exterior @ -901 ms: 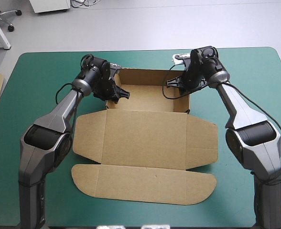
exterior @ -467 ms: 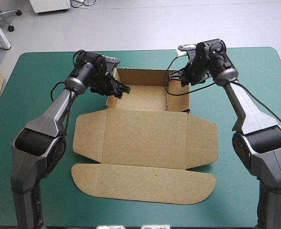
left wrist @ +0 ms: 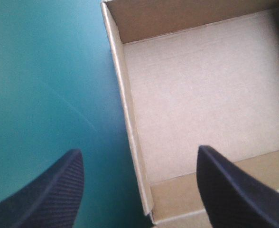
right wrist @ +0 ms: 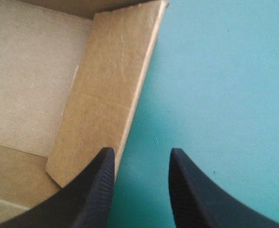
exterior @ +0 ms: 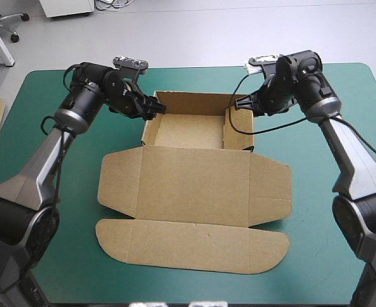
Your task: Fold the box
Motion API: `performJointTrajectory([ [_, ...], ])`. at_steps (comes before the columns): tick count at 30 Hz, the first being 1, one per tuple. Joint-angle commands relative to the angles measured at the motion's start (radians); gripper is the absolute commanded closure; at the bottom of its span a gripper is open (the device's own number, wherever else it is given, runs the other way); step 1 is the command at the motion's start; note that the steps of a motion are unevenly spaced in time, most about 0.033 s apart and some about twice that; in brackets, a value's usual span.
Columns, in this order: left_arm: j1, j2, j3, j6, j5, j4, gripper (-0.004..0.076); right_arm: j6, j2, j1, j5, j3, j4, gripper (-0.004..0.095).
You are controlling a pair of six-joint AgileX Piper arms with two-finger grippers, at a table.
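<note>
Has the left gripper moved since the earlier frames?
Yes. The left gripper has shifted along the box's left wall toward its far-left corner.

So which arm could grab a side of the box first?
Likely left. The left gripper is open astride a wall of the box, one finger over the table, one inside. The right gripper is open too, but its wall sits beside one finger, not between them.

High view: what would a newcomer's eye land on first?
The brown box mid-table: its far part stands as an open tray, the rest lies flat toward the near edge. The left gripper and right gripper, both open, sit at the tray's left and right walls.
</note>
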Motion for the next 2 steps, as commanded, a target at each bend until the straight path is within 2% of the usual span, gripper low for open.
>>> performJointTrajectory([
  [1,-0.006,-0.157,0.066,0.008,-0.095,-0.003,0.0239,-0.013,-0.156,-0.002,-0.108,0.105,-0.013,0.0549],
  [2,-0.006,-0.195,0.104,0.015,-0.114,-0.002,0.0239,-0.025,-0.195,-0.002,-0.144,0.149,-0.004,0.0549],
])
